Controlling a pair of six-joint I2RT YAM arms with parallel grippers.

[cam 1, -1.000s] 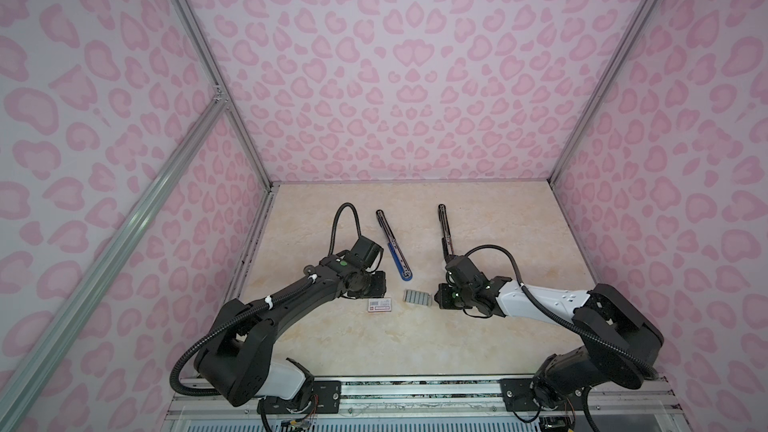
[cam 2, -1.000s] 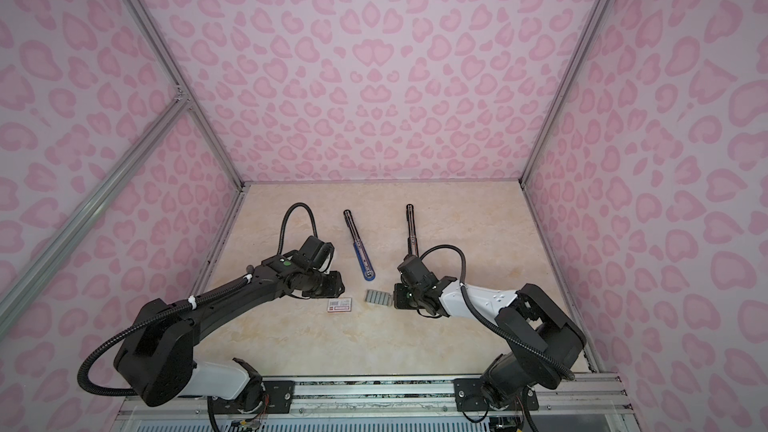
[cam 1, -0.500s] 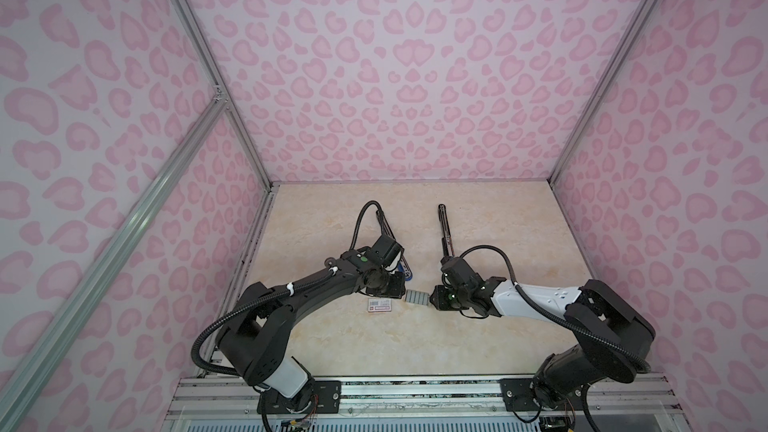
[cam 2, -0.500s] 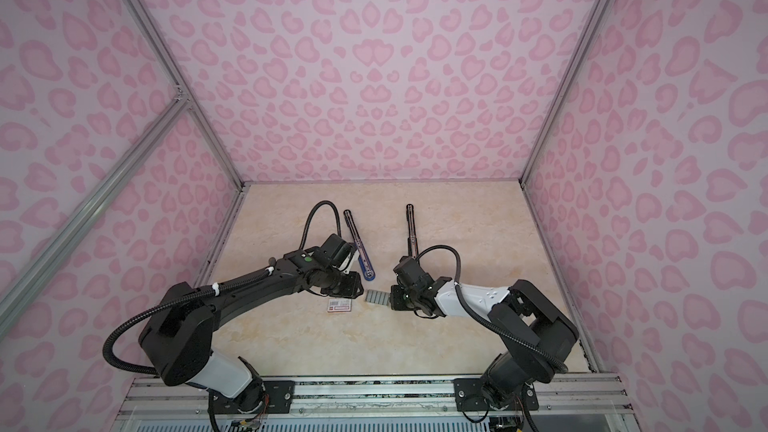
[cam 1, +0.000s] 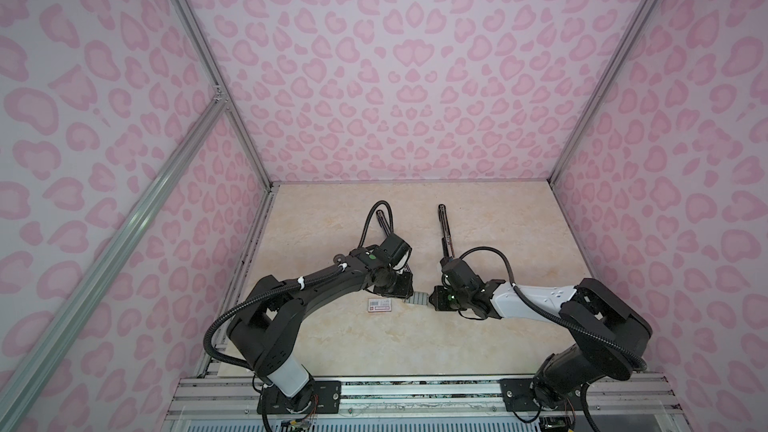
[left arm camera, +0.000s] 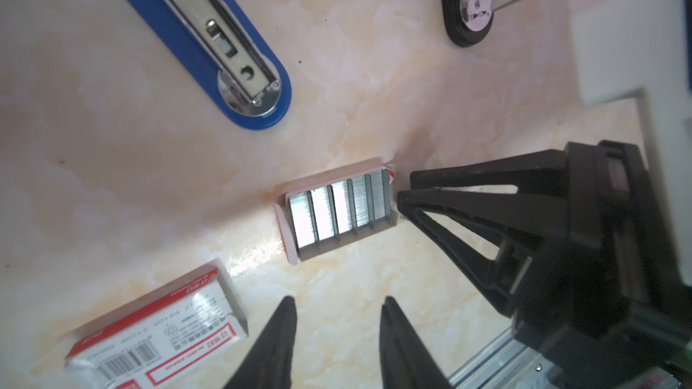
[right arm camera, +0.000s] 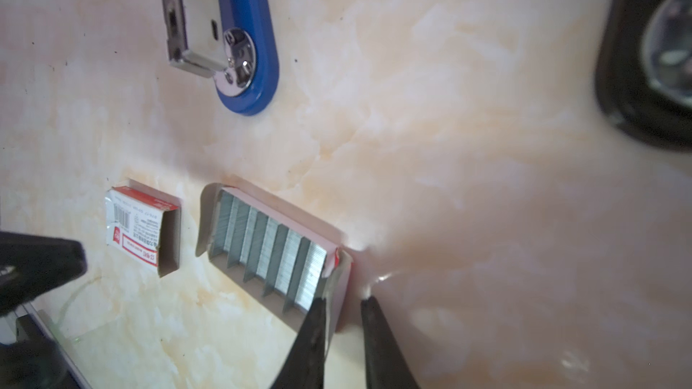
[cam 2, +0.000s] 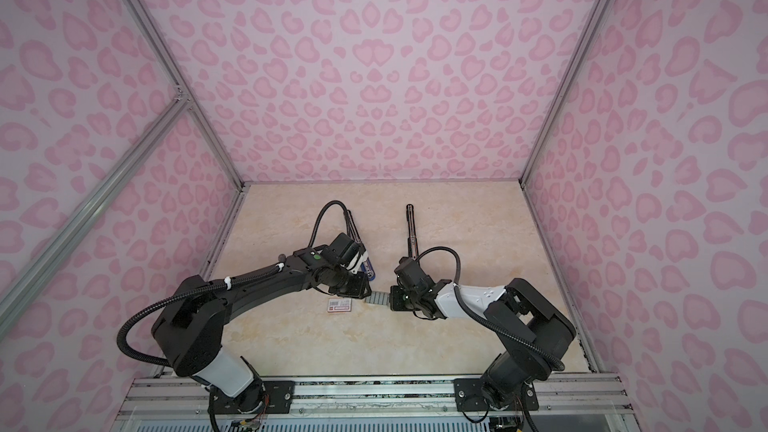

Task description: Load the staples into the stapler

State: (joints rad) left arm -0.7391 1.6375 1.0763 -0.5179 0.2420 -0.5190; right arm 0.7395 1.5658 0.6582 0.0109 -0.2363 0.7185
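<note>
The staples [left arm camera: 337,211] are several silvery strips lying side by side in an open card tray [right arm camera: 269,252], on the table between my two grippers [cam 1: 417,297] [cam 2: 377,297]. A blue stapler [left arm camera: 209,43] [right arm camera: 247,31] lies opened flat just beyond the tray, with its metal channel facing up. My right gripper [right arm camera: 342,298] [cam 1: 432,299] is narrowly open, and its fingers straddle the tray's end wall. My left gripper [left arm camera: 338,301] [cam 2: 357,286] hangs open and empty over bare table, close to the tray's other side.
A black stapler [cam 1: 444,230] [left arm camera: 483,1] lies opened flat behind the right wrist. The white-and-red box sleeve [cam 1: 380,306] [left arm camera: 157,334] lies empty just left of the tray. Pink patterned walls close in three sides, and a metal rail [cam 1: 415,388] runs along the front.
My left arm has swung right from beside the box sleeve to over the blue stapler's near end, by the tray. The right gripper has edged left onto the tray's end, jaws parting slightly.
</note>
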